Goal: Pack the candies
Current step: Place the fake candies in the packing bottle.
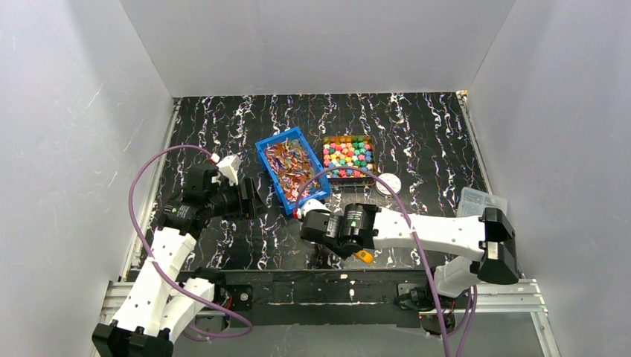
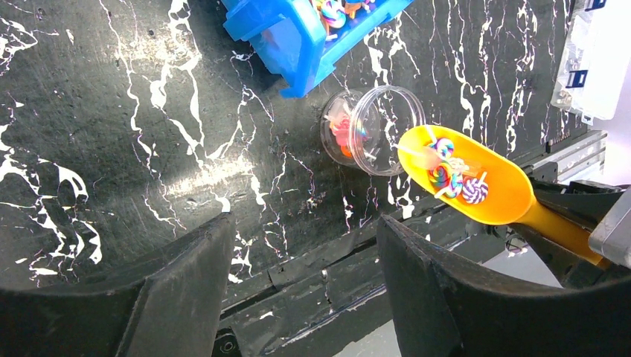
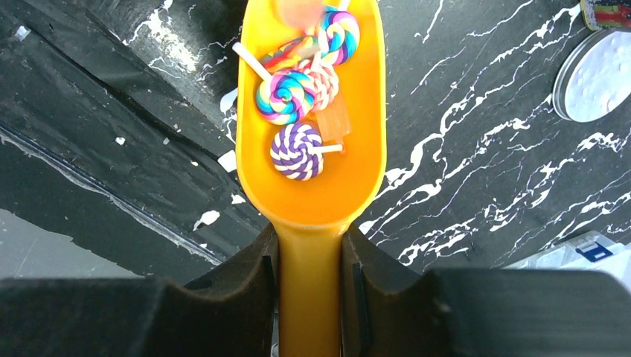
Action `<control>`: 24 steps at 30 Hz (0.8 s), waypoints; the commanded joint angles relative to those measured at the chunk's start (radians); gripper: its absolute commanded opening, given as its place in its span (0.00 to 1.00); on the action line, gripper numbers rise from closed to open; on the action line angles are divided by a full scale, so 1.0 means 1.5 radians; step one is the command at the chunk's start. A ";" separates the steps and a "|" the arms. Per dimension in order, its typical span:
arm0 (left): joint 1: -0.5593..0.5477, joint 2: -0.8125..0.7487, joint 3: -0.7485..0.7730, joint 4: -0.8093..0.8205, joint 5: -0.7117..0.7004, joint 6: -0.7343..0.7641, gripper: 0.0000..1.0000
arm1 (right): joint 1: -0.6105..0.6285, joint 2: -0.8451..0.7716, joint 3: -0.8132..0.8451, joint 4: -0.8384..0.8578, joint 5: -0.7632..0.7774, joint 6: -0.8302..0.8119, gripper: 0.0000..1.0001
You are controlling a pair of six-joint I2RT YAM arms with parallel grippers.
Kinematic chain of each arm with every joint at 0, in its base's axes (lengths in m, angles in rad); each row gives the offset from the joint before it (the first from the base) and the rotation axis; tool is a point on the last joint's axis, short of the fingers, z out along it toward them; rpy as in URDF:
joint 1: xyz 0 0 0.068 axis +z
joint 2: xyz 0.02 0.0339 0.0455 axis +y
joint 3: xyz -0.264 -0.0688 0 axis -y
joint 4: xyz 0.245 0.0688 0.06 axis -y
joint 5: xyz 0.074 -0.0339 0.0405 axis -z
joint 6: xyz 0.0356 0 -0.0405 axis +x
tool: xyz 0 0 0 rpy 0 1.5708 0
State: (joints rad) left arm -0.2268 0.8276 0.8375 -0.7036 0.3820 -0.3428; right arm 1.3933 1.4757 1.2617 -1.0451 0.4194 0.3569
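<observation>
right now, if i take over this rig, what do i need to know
Left gripper: open, empty, hovering near the clear jar.
Right gripper: shut on the yellow scoop, which holds a few swirl lollipops, its tip at the jar's mouth.
Jar stands upright by the blue bin.
Done: some candy already in the jar.
Left: tip this scoopful in, probably fit the white lid. Knobbly sweets sit beside the bin.

Overhead camera looks down across my table (image 1: 431, 126); both my wrist cameras sit close, sharing the yellow scoop (image 2: 510, 197).
</observation>
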 commanded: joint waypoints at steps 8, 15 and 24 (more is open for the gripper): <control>-0.012 -0.021 -0.011 0.000 0.006 0.000 0.67 | -0.027 0.061 0.098 -0.112 -0.012 0.000 0.01; -0.012 -0.027 -0.013 0.000 0.004 -0.001 0.67 | -0.038 0.083 0.133 -0.147 -0.024 -0.004 0.01; -0.015 -0.027 -0.013 0.001 0.007 -0.001 0.67 | -0.046 0.083 0.178 -0.190 -0.028 -0.011 0.01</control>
State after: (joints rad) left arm -0.2447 0.8021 0.8272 -0.7036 0.3817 -0.3485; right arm 1.3342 1.6054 1.4593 -1.2682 0.3817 0.3546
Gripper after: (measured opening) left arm 0.675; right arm 0.356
